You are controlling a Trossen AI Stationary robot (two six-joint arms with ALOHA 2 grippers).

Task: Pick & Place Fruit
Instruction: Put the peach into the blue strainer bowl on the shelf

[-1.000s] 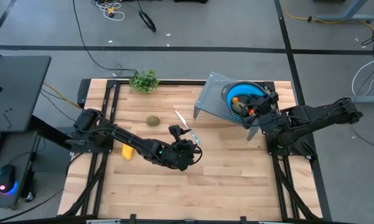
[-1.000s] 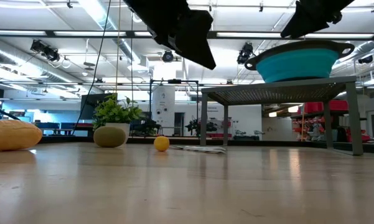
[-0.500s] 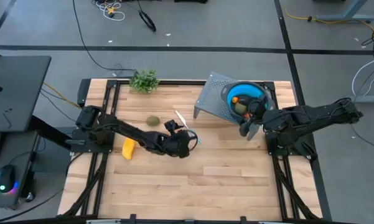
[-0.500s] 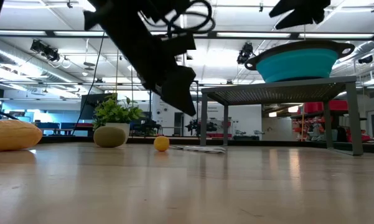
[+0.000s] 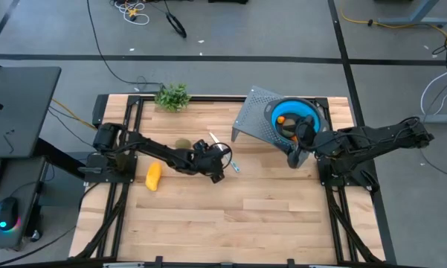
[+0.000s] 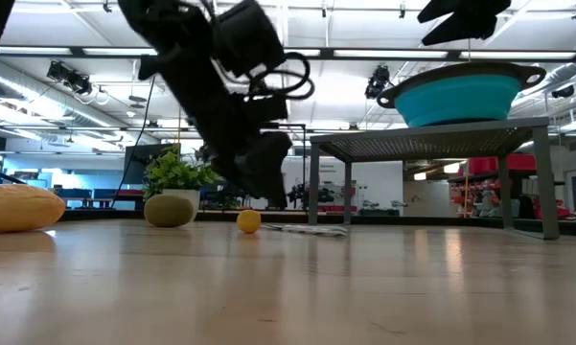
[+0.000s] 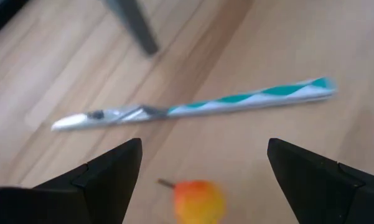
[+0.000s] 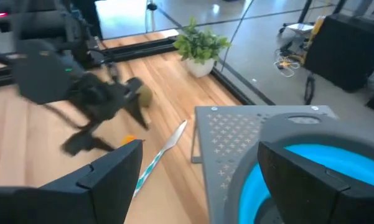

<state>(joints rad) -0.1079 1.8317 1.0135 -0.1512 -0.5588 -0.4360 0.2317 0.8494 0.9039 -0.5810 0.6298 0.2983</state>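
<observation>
A tiny orange-red fruit lies on the wood beside the knife; in the low view it shows as a small ball. My left gripper hangs open just above it, a finger on either side, touching nothing. The yellow oblong fruit and one olive-brown oval rest on the table. My right gripper is open beside the blue bowl, which stands on a grey perforated stand and holds orange pieces.
A leafy green sprig stands at the table's far edge. The knife's blade and handle stick out on either side of my left gripper. The stand's legs rise at the table's right. Bare wood covers the near half.
My left gripper has moved toward the table's far edge and come down, from high above the bare wood to just over the tiny orange-red fruit beside the knife. The fruits on the table have stayed where they were.
</observation>
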